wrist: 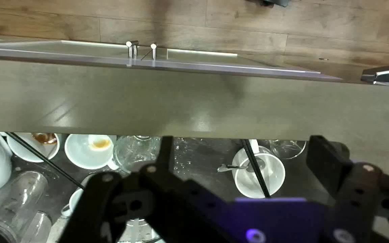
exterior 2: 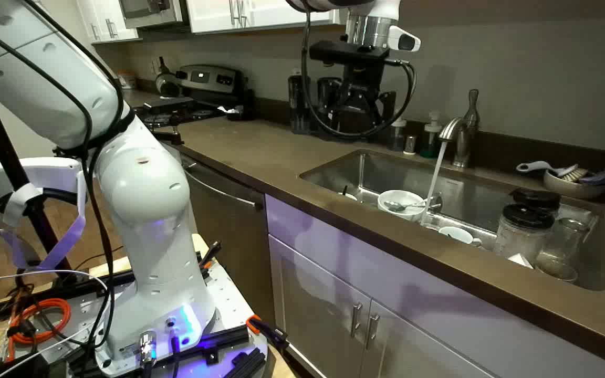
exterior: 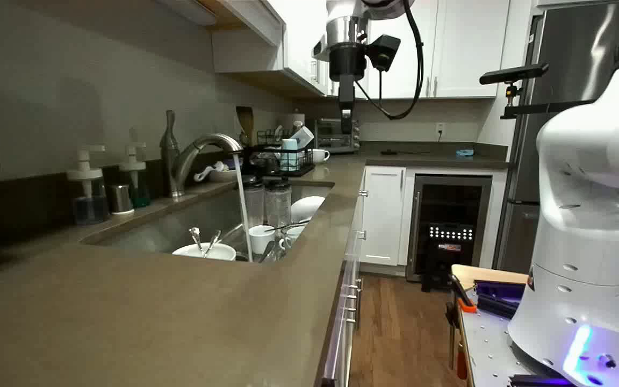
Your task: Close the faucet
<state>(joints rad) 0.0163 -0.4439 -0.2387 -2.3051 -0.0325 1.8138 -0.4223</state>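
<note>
The faucet (exterior: pixel 204 144) is a brushed metal tap with an arched spout, standing at the back rim of the sink. A stream of water (exterior: pixel 242 207) falls from its spout in both exterior views. Behind the spout a tall tapered metal piece (exterior 2: pixel 472 107) points straight up and looks like its handle. The wrist view does not show the faucet. My gripper (wrist: pixel 243 150) hangs pointing down, high over the sink's front side and apart from the faucet. Its two fingers (wrist: pixel 166 152) stand wide apart with nothing between them; a white cup with dark sticks lies far below.
In the sink (exterior 2: pixel 334 167) are a white bowl (exterior 2: pixel 401 203), cups and lidded jars (exterior 2: pixel 525 226). Soap dispensers (exterior: pixel 88 188) stand beside the faucet. A dish rack (exterior: pixel 293 161) sits beyond the sink. Wall cabinets (exterior: pixel 247 51) overhang the far counter.
</note>
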